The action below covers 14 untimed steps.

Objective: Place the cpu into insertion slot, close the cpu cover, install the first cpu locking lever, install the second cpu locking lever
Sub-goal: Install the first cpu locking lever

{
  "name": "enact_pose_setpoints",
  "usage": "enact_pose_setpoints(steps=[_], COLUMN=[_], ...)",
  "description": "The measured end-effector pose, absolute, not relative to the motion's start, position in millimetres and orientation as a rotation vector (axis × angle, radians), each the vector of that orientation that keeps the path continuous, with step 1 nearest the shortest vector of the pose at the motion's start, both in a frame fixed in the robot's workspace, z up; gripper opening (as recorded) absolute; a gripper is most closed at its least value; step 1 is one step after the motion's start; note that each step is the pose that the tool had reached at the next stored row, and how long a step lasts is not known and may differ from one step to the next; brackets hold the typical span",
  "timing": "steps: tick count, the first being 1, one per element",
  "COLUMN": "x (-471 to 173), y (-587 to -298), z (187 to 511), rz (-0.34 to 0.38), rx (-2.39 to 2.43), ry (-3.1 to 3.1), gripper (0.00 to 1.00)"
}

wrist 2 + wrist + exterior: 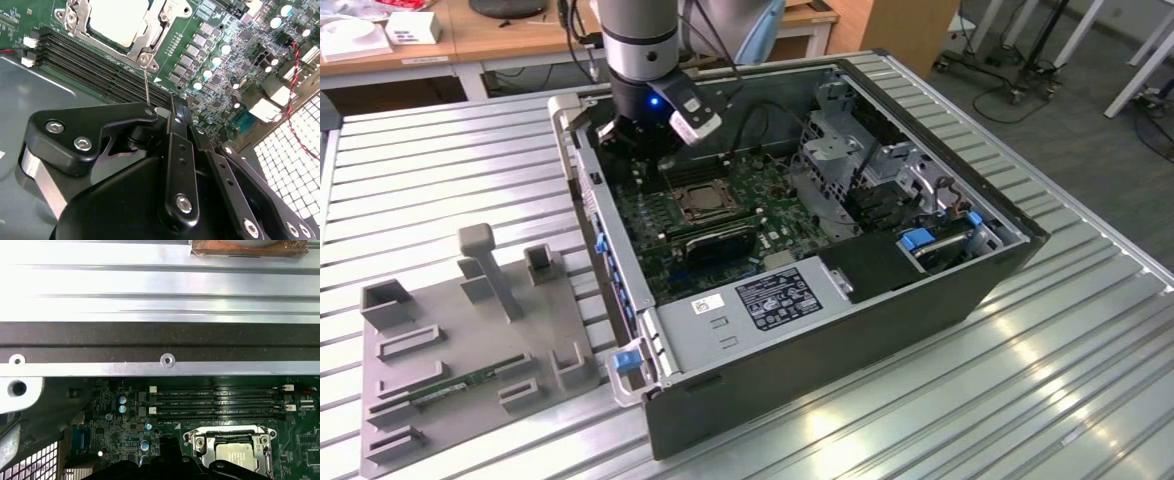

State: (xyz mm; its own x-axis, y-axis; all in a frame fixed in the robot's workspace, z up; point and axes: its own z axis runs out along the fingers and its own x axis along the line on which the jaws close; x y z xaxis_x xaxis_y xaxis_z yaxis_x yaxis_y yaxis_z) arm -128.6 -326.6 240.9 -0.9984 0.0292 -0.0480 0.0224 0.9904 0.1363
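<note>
Cpu (117, 20) lies under the closed cover (150, 32) on the green board (225, 85) — pincer (166, 111), tips together, meets a thin lever (146, 85)'s end.

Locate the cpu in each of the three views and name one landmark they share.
Exterior view: the cpu sits mid-motherboard, right beside the memory slots.
Second wrist view: the cpu is the pale square just past the memory slots.
First wrist view: the cpu lies next to the memory slots.
Shared landmark: the long black memory slots alongside it.
</note>
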Motion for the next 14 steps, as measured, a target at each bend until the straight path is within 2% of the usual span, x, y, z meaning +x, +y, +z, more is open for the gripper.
enact_pose_setpoints(steps=[14], x=[-104.2], y=[-326.6], z=[240.6], rz=[0.222], rx=[0.040], ry=[3.084], gripper=[0.11])
